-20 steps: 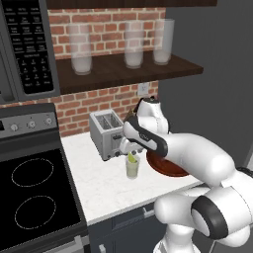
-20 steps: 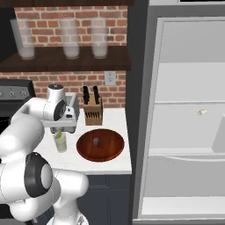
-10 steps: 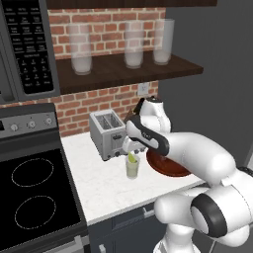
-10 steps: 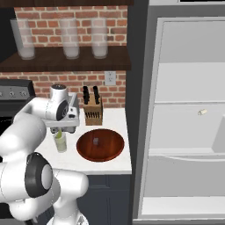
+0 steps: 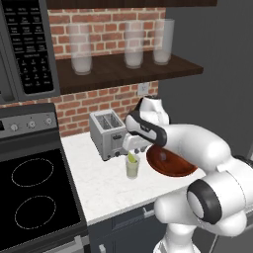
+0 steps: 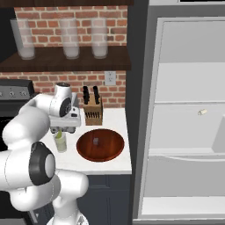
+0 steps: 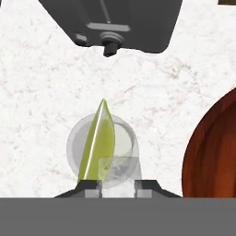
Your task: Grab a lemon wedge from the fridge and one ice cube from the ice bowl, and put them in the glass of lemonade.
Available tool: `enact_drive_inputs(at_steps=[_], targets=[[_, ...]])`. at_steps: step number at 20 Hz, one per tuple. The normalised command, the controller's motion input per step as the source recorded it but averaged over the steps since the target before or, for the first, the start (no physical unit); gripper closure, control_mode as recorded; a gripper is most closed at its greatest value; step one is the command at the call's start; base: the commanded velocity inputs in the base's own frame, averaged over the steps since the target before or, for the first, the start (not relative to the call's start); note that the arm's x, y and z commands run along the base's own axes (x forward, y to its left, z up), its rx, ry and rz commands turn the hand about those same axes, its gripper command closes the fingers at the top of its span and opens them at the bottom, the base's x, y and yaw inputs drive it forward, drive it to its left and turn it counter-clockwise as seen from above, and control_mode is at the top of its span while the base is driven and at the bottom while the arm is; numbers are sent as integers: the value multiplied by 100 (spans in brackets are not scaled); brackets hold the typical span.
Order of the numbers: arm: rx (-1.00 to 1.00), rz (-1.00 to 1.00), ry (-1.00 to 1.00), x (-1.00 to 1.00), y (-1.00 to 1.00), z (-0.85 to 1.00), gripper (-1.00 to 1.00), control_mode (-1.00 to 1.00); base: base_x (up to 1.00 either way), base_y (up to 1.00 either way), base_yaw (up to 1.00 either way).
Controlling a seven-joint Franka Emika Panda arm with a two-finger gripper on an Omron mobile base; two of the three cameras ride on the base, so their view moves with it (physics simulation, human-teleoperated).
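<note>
I have the end effector (image 7: pixel 117 185) poised directly above the glass of lemonade (image 5: pixel 132 168), and in the hand view its two tips stand a little apart with a pale translucent lump, apparently the ice cube (image 7: pixel 115 168), between them; I judge it gripped, though the lump is faint. The lemon wedge (image 7: pixel 97 143) already stands in the glass, leaning with its point above the rim.

The risk I see is the drop. The wedge fills one side of the mouth, so a cube released off-centre could strike it or the rim and bounce out onto the bench (image 5: pixel 106 185). If I lower too far, the tips could nudge the glass and tip it, spilling lemonade. The toaster (image 5: pixel 107 133) sits just behind the glass, so a swing that way could clip it.

The bench is white marbled stone, smooth and level. The ice bowl (image 6: pixel 100 145) rests just beside the glass with one cube left near its middle, and a knife block (image 6: pixel 92 112) stands behind it against the brick wall. Three frosted glasses (image 5: pixel 81 49) line the wooden shelf above. The stove (image 5: pixel 34 192) lies to one side, and on the other the fridge (image 6: pixel 184 110) stands open, pale shelves showing.
</note>
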Motion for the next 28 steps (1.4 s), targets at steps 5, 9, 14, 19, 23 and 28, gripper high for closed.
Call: enact_drive_inputs(at_steps=[5,9,14,19,23,28], targets=[[0,-1,1,0,1,0,100,-100,0,0,0],[-5,-5,0,0,24,0,100,-100,0,0,0],[-4,-5,0,0,16,-1,100,-100,0,0,0],[0,0,0,0,-2,0,100,-100,0,0,0],[0,0,0,0,-9,0,100,-100,0,0,0],[0,0,0,8,0,0,100,-100,0,0,0]])
